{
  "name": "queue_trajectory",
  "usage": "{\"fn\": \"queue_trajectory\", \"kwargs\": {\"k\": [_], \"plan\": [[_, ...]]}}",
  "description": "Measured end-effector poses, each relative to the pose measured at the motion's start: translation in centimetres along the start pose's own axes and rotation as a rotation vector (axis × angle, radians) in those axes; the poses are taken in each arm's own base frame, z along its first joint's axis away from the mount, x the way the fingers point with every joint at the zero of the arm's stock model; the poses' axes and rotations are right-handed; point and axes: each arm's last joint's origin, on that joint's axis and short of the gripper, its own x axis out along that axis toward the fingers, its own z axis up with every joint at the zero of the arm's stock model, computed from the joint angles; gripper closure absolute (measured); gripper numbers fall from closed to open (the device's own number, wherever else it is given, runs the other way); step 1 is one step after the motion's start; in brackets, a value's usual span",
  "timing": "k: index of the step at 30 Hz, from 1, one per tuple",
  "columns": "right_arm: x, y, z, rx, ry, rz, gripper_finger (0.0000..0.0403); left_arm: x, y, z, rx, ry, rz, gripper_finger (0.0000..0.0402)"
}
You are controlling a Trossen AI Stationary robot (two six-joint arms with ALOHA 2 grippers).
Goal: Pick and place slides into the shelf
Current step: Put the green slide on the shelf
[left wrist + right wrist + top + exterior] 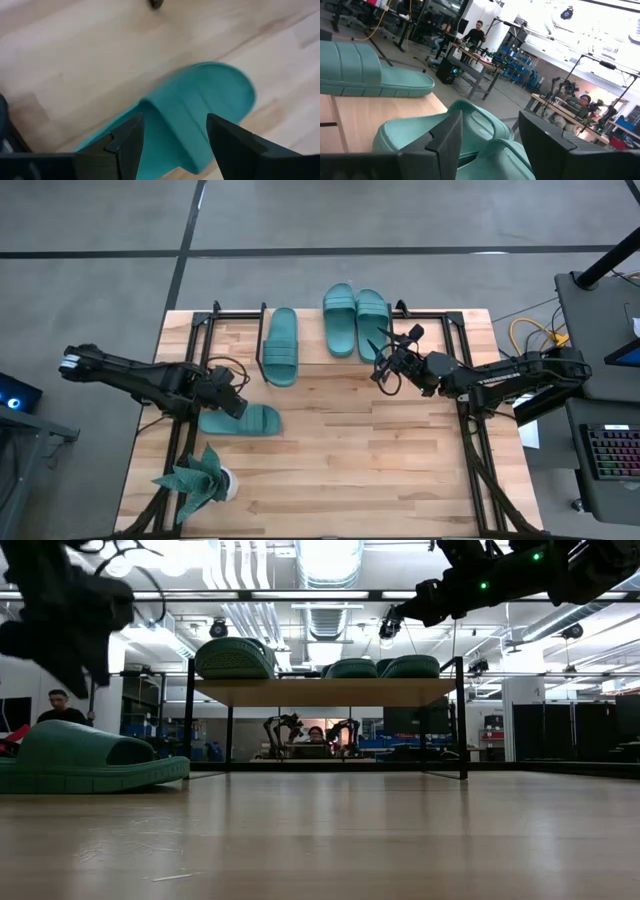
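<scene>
Three teal slides are already up on the shelf (300,352) at the far side of the bench (350,460): one lone slide (281,346) toward the left and a pair of slides (356,322) side by side toward the right. The fourth slide (240,421) is down on the bench, lying crosswise in front of the shelf, near the potted plant (200,482). The left gripper (233,396) hangs right over that fourth slide, fingers (127,145) about half open and still well above it, not clamped on anything as far as the wrist view shows. The right gripper (384,367) is up by the pair of slides, just beside them, fingers (445,142) apart and holding nothing. No readable brand or writing anywhere.
</scene>
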Motion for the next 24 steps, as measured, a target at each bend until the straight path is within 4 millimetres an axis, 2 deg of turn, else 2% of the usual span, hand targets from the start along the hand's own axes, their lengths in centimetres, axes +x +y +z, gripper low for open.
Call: {"fn": "queue_trajectory", "kwargs": {"k": [3,8,13,18,24], "plan": [[0.0,0.0,0.0,-0.004,0.000,0.000,0.0218,1.0,0.4,-0.5,-0.031,0.050,-0.007,0.0204],[0.0,0.0,0.0,-0.012,0.002,0.001,0.0218,2.4,-0.1,-0.9,-0.045,0.058,-0.099,0.0204],[0.0,0.0,0.0,-0.013,0.003,0.002,0.0218,4.0,0.4,-1.5,-0.037,0.104,-0.058,0.0204],[0.0,0.0,0.0,-0.013,0.003,0.002,0.0218,4.4,0.1,-1.5,-0.035,0.113,-0.050,0.0204],[0.0,0.0,0.0,-0.013,0.003,0.002,0.0218,4.9,-1.3,-1.3,-0.012,0.094,-0.142,0.0204]]}}
